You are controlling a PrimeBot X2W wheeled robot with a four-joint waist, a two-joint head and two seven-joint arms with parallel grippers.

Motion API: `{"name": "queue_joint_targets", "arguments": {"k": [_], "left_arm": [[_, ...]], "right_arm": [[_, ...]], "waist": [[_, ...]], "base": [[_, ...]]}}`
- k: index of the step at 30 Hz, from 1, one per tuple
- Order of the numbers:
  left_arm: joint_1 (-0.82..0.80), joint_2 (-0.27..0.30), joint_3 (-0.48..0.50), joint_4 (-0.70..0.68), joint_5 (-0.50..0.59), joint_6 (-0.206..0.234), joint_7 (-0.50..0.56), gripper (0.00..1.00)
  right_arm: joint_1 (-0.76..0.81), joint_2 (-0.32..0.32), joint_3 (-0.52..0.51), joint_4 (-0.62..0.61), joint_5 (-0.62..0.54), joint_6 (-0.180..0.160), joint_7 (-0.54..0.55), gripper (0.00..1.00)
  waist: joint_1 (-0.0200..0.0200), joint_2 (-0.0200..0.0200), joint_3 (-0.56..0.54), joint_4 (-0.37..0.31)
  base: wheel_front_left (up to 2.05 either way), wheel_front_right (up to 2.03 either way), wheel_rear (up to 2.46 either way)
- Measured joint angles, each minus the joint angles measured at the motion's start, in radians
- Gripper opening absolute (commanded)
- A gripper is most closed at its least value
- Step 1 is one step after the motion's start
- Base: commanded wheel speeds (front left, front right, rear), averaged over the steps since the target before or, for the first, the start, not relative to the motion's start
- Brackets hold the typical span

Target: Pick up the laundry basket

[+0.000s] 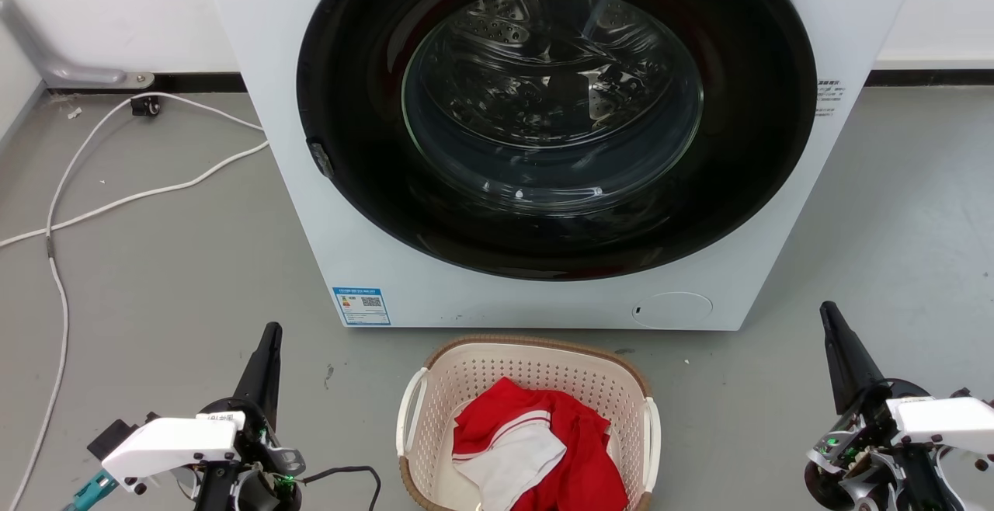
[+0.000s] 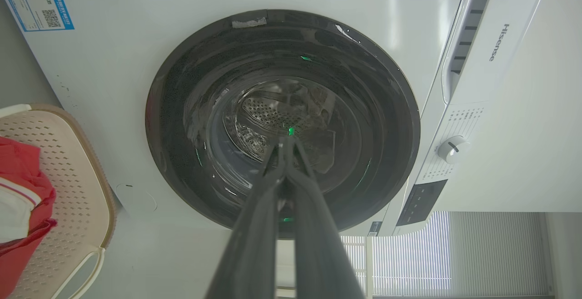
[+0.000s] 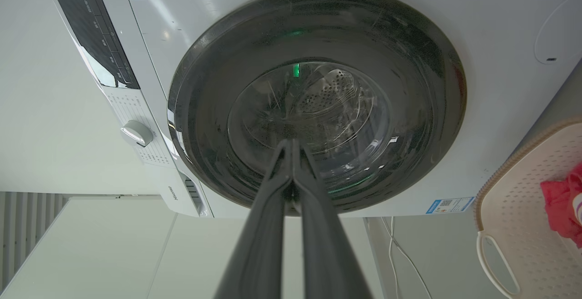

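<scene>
The cream laundry basket (image 1: 466,375) with a brown rim and white side handles stands on the floor just in front of the washing machine (image 1: 373,262), holding red and white clothes (image 1: 536,445). My left gripper (image 1: 270,332) rests low to the basket's left, shut and empty, fingers pointing at the machine. My right gripper (image 1: 828,311) rests to the basket's right, also shut and empty. The left wrist view has the basket (image 2: 68,162) at its left edge beyond my left gripper (image 2: 287,141). The right wrist view has the basket (image 3: 523,190) at its right edge, apart from my right gripper (image 3: 291,142).
The white washing machine's round dark door (image 1: 555,107) is closed, close behind the basket. White cables (image 1: 116,200) trail over the grey floor at the left. Bare floor lies on both sides of the basket.
</scene>
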Motion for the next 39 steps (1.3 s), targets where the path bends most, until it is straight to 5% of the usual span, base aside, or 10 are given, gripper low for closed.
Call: {"name": "queue_joint_targets", "arguments": {"k": [22, 23, 31, 39], "left_arm": [[0.0, -0.002, 0.003, 0.0, 0.004, 0.0, 0.001, 0.0], [0.001, -0.003, 0.003, 0.002, 0.004, 0.0, 0.001, 1.0], [0.031, -0.011, -0.054, 0.027, 0.014, 0.001, -0.034, 1.0], [0.006, -0.01, -0.099, 0.023, 0.159, 0.001, -0.072, 1.0]], "right_arm": [[0.0, 0.002, -0.002, 0.0, -0.003, 0.0, 0.001, 0.0], [0.001, 0.002, -0.002, 0.002, -0.003, 0.0, 0.001, 1.0], [0.044, 0.005, 0.01, 0.008, -0.026, 0.0, -0.035, 1.0], [0.049, -0.008, 0.009, -0.013, -0.151, 0.0, -0.072, 1.0]], "waist": [[0.0, 0.0, 0.0, 0.0], [0.0, 0.0, 0.0, 0.0], [0.0, 0.0, 0.001, 0.0], [0.0, 0.0, 0.001, 0.0]], "base": [[0.0, 0.0, 0.0], [0.0, 0.0, 0.0], [0.0, 0.0, 0.0], [0.0, 0.0, 0.0]]}}
